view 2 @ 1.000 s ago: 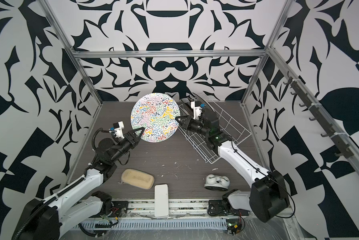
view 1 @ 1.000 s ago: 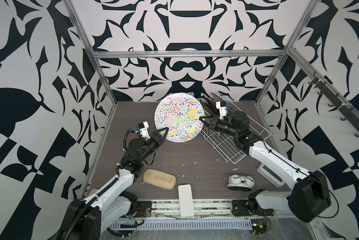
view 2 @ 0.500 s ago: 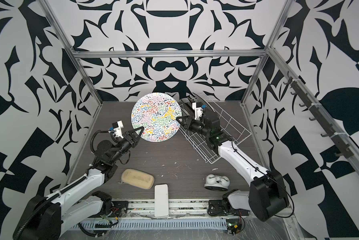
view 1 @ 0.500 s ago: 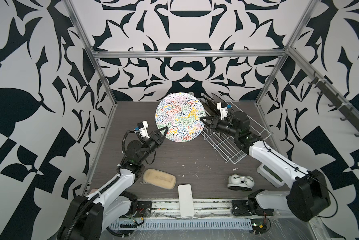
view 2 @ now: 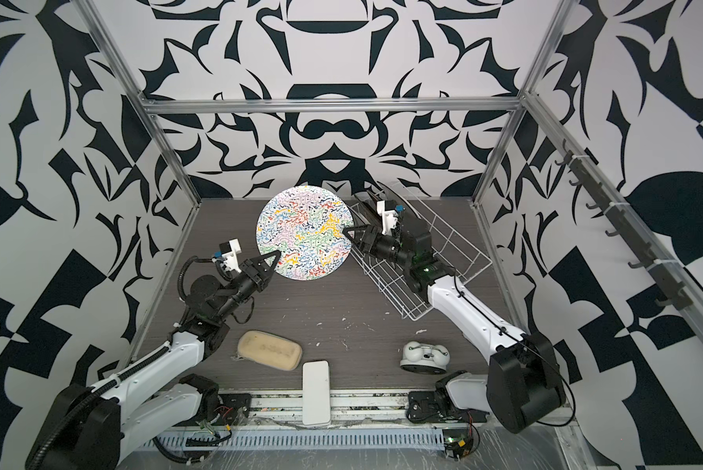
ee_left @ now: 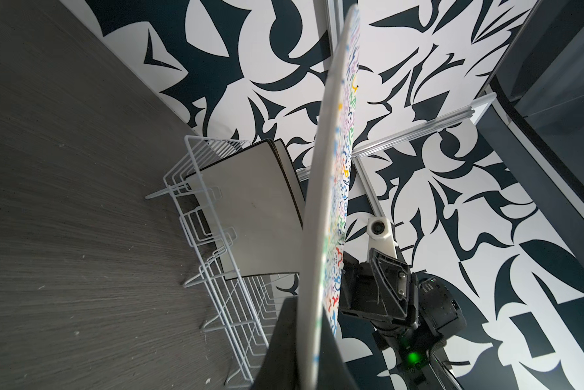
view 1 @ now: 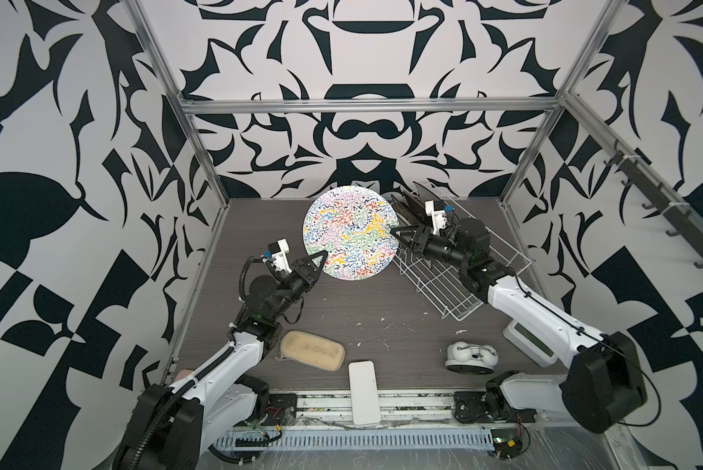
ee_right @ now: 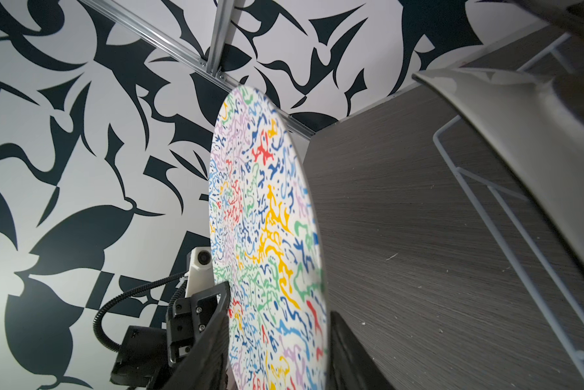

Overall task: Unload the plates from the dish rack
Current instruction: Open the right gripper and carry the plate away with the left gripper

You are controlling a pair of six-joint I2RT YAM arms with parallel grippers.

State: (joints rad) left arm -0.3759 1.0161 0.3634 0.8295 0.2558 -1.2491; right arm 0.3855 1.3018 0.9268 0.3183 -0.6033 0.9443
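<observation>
Left end effector [view 1: 322,257] pinches the near-left rim of the round squiggle plate [view 1: 350,234], which is held above the worktop [view 1: 341,321] with its patterned face tilted upward. Right end effector [view 1: 394,232] is spread astride the opposite rim. The dish rack [view 1: 447,297] runs diagonally from back centre toward the right edge, with dark square plates [view 1: 407,203] upright at its back end.

A: What lies along the front of the dark wood-grain tabletop [view 1: 362,309]?
B: Toward the left in both top views, a beige oblong sponge [view 1: 311,350]. Just beside it, a flat white rectangular block [view 1: 364,392] overhangs the front edge.
A: And further right?
B: A white twin-domed object [view 1: 471,358] on a dark base. Near it is a white box with a pale green panel [view 1: 531,344], partly hidden.
</observation>
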